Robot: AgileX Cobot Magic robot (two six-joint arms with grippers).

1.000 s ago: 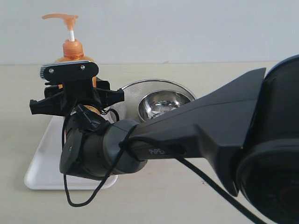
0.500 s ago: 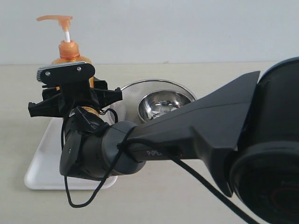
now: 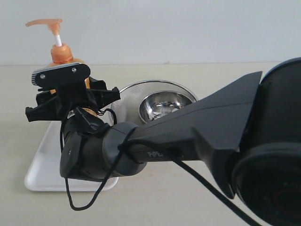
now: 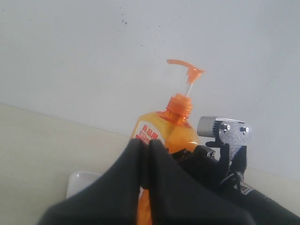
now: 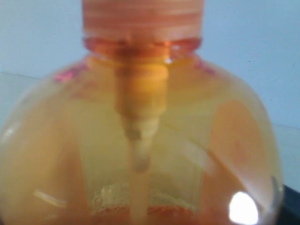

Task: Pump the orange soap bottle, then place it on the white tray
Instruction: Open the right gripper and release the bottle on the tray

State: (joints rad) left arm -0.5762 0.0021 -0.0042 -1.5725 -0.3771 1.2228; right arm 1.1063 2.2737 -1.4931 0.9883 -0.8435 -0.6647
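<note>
The orange soap bottle (image 3: 61,54) is over the far end of the white tray (image 3: 42,160), on the corner nearest to the steel bowls (image 3: 167,103). Its long axis is almost upright, with the top leaning a little away from the bowls. The pump head (image 3: 44,22) stands high on its white stem, and its spout points sideways, out past the edge of the tray that lies opposite to the bowls. The right hand (image 3: 70,101) hides the lower body of the bottle, so I cannot tell if the base touches the tray or hangs just above it.

The right hand is opening around the body of the bottle, below the shoulder, with its fingers set wide on both sides. From its own camera the bottle (image 5: 140,140) fills the whole view, very close and blurred. The left hand (image 4: 146,144) has its fingers pressed together with nothing between them; it is away from the tray and apart from the bottle (image 4: 164,131), whose red-and-white label (image 4: 150,133) faces it. The tray lies flat on the pale worktop (image 3: 141,202), and the bowls stand just beside it.
</note>
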